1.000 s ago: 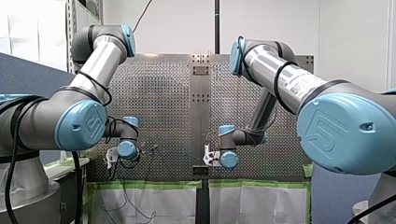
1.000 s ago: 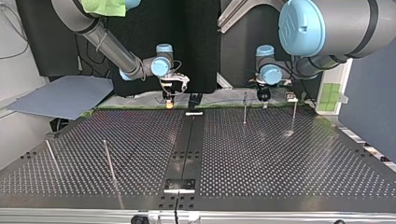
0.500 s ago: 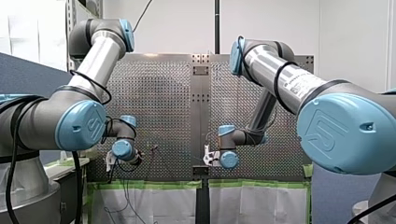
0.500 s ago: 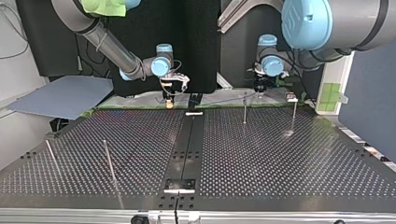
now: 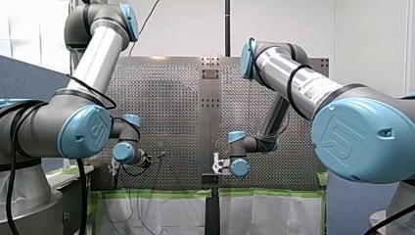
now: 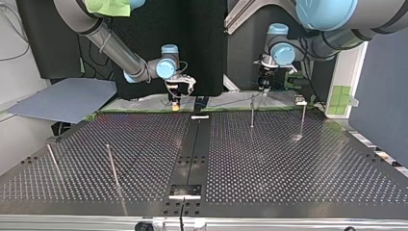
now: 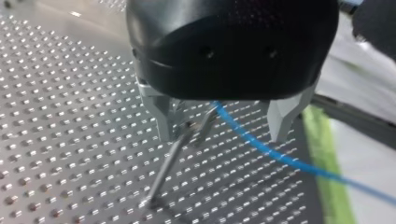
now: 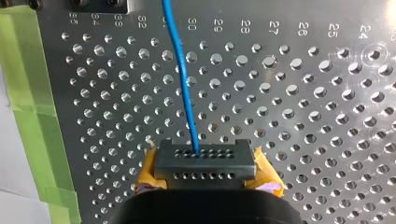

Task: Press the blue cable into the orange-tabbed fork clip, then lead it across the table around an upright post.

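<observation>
Left wrist view: my left claw (image 7: 224, 135) is released, its two metal fingers (image 7: 164, 122) well apart above the perforated worktop (image 7: 70, 116). The blue cable (image 7: 261, 148) passes between them, touching neither fingertip. It lies nearer the finger at the claw's 3 o'clock and runs off toward 4 o'clock over a strip of green tape (image 7: 322, 154). A thin post (image 7: 176, 158) rises from the worktop just beside the other finger, and its top is close to the cable; contact cannot be confirmed. Right wrist view: my right claw (image 8: 201, 163) is clenched on the blue cable, which enters the dark tip block between yellow-orange pads (image 8: 147, 175) and leads ahead toward 12 o'clock, slightly bowed. The cable is thin, round, bright blue and unkinked. Top view: both claws stand at the worktop's far edge, near 12 o'clock
</observation>
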